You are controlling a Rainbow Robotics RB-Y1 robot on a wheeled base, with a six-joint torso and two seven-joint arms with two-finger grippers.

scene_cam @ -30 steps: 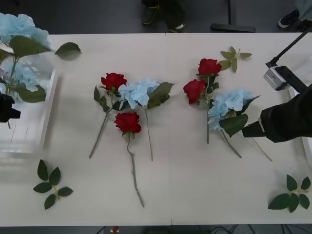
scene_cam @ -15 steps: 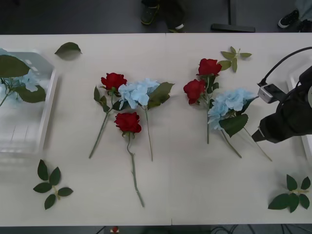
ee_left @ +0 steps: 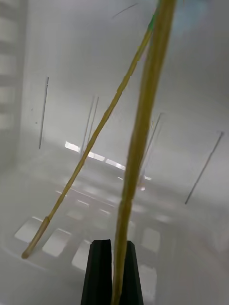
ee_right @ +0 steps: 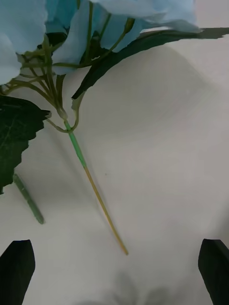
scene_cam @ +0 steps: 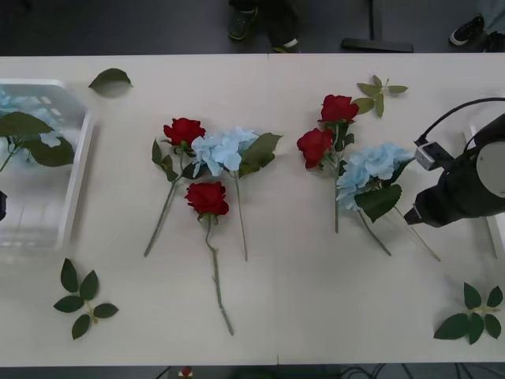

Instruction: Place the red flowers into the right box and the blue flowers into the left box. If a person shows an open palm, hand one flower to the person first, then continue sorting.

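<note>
You have the worktop [scene_cam: 284,316] spread before you, and the left box [scene_cam: 75,178] sits at its left end. Blue flowers [scene_cam: 28,130] lie inside that box, leaves and pale petals against its far half. To the right of the box lie two red flowers [scene_cam: 184,131] and one blue cluster [scene_cam: 221,148] with stems spread apart; further right of the box lie two more red roses [scene_cam: 315,146] and another pale blue bloom [scene_cam: 371,170]. The right box [scene_cam: 493,229] shows as a sliver at the far end from the left box.

Your right gripper [ee_right: 114,271] hangs on the side of that bloom away from the left box, jaws spread wide, its black fingertips [ee_right: 16,269] apart either side of the tip of a yellow-green stem [ee_right: 98,195] lying on the surface. Your left gripper [ee_left: 112,274] is over the left box floor, jaws clenched on a thin yellow stem [ee_left: 138,138]; a second stem [ee_left: 90,143] slants beside it.
</note>
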